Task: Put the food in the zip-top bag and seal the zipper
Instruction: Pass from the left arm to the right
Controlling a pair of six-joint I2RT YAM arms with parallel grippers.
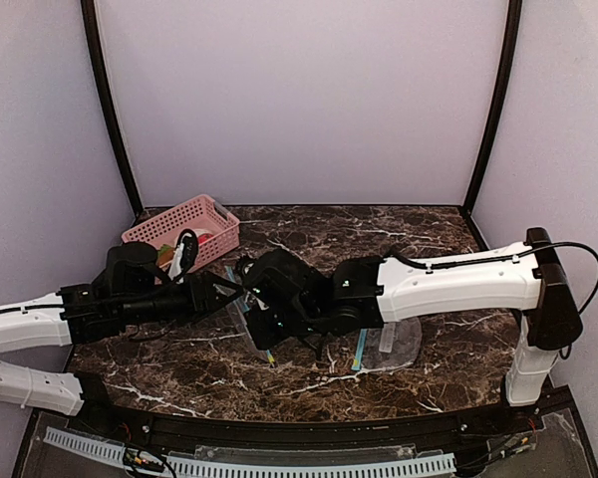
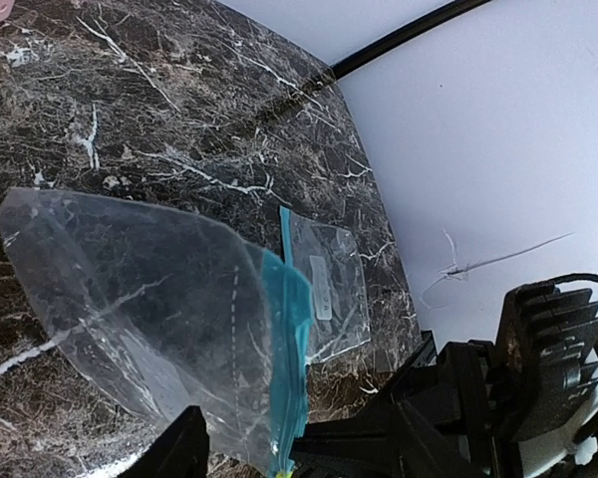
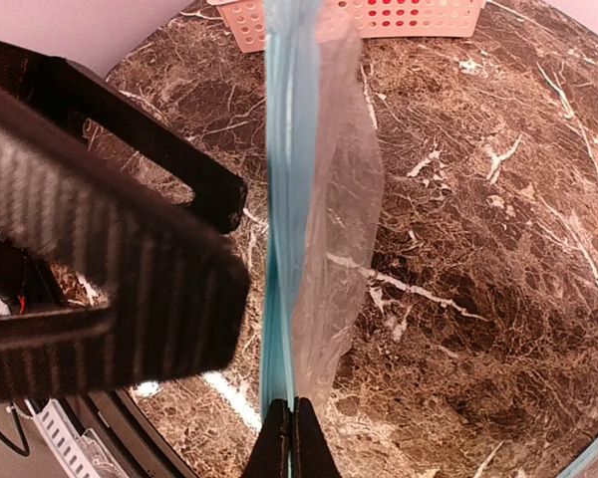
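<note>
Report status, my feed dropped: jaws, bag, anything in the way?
Right jaws shut on bag zipper, bag held up. Left jaws apart at its edge. Bag empty; food in basket. Second bag flat nearby, not blocking.

Zip-top bag [image 3: 339, 249] edge-on, teal zipper [image 3: 279, 199] pinched in the right gripper [image 3: 291, 443], pink basket [image 3: 419, 15] beyond, possibly touching it.

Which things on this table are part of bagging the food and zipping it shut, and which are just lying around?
For the job:
- the zip bag, pinched at its zipper by the right gripper
- what looks like a red food piece, not yet bagged

Just lying about:
- the second bag, lying flat to one side
- the pink basket around the food
</note>
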